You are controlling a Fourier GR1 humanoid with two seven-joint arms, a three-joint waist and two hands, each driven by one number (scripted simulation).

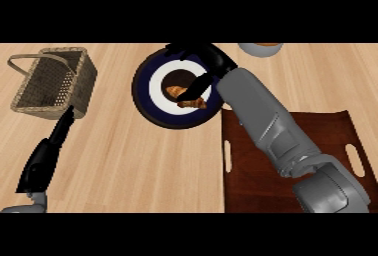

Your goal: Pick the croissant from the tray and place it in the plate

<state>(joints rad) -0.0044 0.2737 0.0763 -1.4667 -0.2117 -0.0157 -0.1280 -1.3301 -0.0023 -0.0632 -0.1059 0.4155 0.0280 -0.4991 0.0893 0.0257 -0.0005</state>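
The croissant (177,92) lies in the dark middle of a round plate (145,95) with a navy rim and a white ring, at the top centre of the head view. My right hand (198,54) hangs over the plate's far side, the forearm reaching up from the lower right. Its fingers spread toward the far rim, and a straight thumb (196,86) crosses in front of the croissant, hiding its middle. The brown tray (332,130) at the lower right holds nothing I can see. My left hand (43,159) rests open at the lower left, fingers pointing up.
A wicker basket (52,82) with a handle stands at the upper left, close to the left hand's fingertips. A pale bowl (260,48) is cut off by the top edge, right of the plate. Bare wooden counter (133,165) spreads between the left hand and the tray.
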